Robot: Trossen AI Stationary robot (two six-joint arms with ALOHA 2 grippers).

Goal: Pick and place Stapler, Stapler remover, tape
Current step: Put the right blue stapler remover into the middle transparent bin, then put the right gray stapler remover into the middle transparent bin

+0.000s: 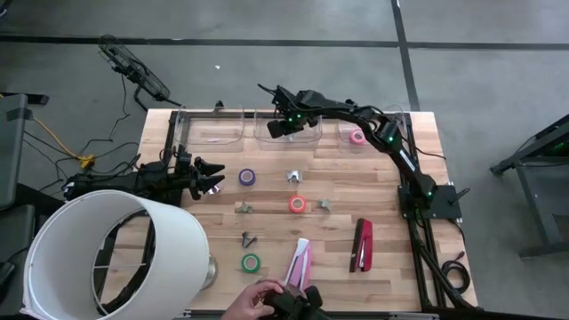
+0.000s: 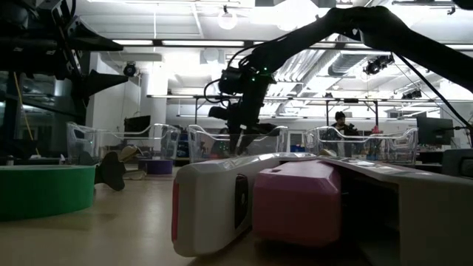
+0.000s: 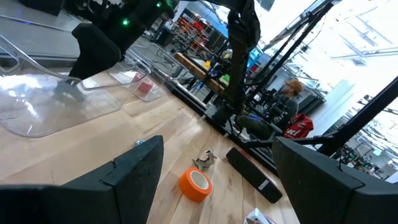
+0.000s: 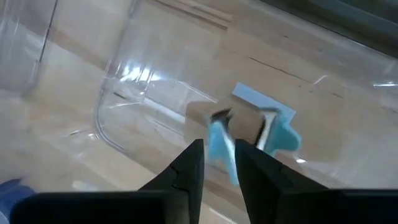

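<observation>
While beside others — pink tape (image 1: 356, 136) binned (image 1: 373, 140)

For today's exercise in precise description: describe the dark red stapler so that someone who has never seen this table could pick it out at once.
Start at the wooden table seen from above and go to its right half, near the base of the right arm. There the dark red stapler lies crosswise on the boards, beside the pink and white stapler. It is the only long, dark red thing; the tape rolls around it are small rings.
</observation>
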